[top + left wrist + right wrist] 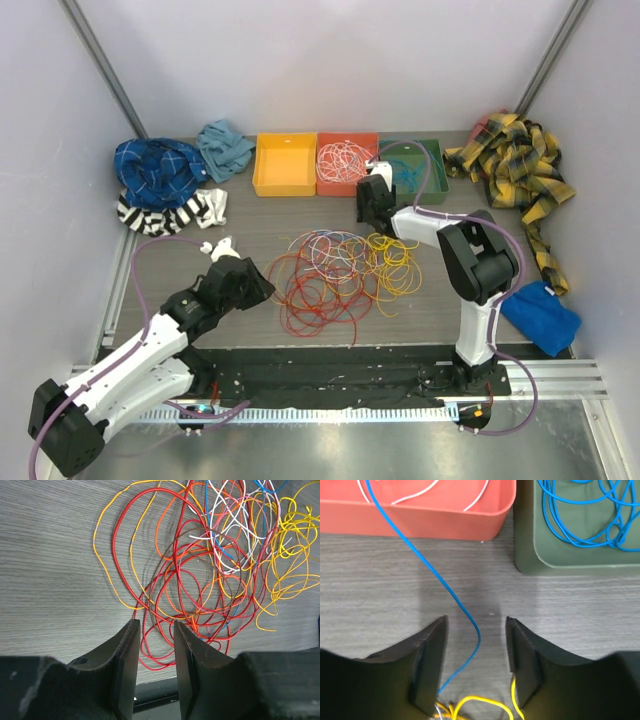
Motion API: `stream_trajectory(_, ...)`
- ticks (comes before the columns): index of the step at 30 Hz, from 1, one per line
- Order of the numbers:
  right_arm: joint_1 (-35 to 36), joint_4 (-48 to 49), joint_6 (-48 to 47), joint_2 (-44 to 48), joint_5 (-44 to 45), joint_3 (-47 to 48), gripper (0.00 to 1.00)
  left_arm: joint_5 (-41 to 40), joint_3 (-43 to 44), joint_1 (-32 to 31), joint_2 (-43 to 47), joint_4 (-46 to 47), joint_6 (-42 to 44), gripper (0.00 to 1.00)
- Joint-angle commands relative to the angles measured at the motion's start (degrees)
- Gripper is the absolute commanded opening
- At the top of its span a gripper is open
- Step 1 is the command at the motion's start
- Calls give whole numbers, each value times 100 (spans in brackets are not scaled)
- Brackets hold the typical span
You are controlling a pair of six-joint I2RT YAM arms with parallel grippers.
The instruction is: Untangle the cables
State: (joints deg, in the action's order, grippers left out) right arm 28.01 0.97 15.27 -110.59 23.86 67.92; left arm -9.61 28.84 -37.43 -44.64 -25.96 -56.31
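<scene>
A cable tangle (340, 272) of red, yellow, white and blue loops lies in the middle of the bench (270, 220). The left pincer (155, 630) hovers above its near-left edge, jaws a narrow gap apart, red loops running below them, nothing gripped. The right pincer (476, 625) hovers beyond the tangle, jaws fairly wide, straddling a blue cable (445, 587) without clamping it. That cable trails across the red bin (420, 515), not the green bin (570, 562) holding other blue cables. Likely risks: closing the left pincer this high would catch nothing; pulling the blue cable could drag the knot or disturb the white cables (343, 158). A yellow bin (285, 165) and plaid cloth (515, 165) lie away from both arms.
</scene>
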Motion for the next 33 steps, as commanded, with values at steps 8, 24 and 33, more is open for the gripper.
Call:
stream_trajectory(8, 12, 597, -6, -60, 453, 196, 5, -191, 157, -19, -185, 205, 261, 37)
stream_trajectory(24, 170, 106, -24, 2154, 919, 379, 1, -7, 87, -19, -53, 231, 165, 37)
stream_trajectory(33, -120, -536, -191, 2296, 1359, 1504, 1, 90, 25, -28, 87, 284, 59, 37)
